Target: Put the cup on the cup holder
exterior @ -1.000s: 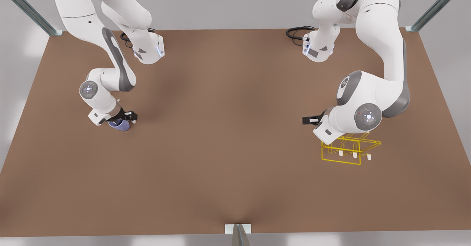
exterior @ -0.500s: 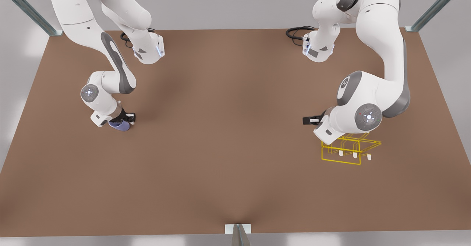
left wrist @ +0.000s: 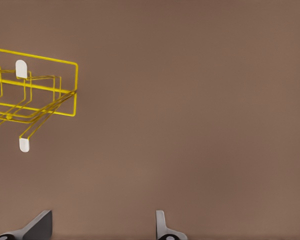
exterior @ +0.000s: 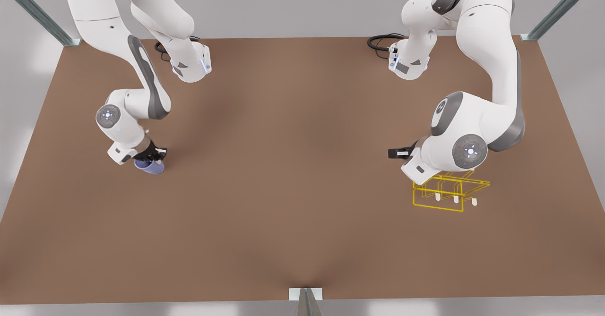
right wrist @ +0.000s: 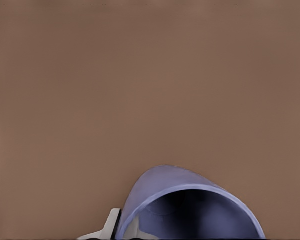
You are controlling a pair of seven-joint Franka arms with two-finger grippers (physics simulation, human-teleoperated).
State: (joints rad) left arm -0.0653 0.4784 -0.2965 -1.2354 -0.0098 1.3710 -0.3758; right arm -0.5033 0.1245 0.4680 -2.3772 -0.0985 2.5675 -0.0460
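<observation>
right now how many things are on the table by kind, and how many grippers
cup: 1, in the right gripper
cup holder: 1, beside the open left gripper
grippers: 2
total: 4

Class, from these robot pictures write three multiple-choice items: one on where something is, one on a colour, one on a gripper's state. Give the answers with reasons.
1. Where does the cup holder stand?
A. at the front view's right, by the left gripper
B. at the front view's left
C. at the table's centre

2. What colour is its wire frame?
A. red
B. yellow
C. green

3. What is the right gripper doing?
A. gripping a peg
B. hanging open
C. gripping the cup

Answers:
1 A, the rack sits below the arm at that side.
2 B, its wires are yellow with white tips.
3 C, the lavender cup fills the space between its fingers in the right wrist view.
</observation>
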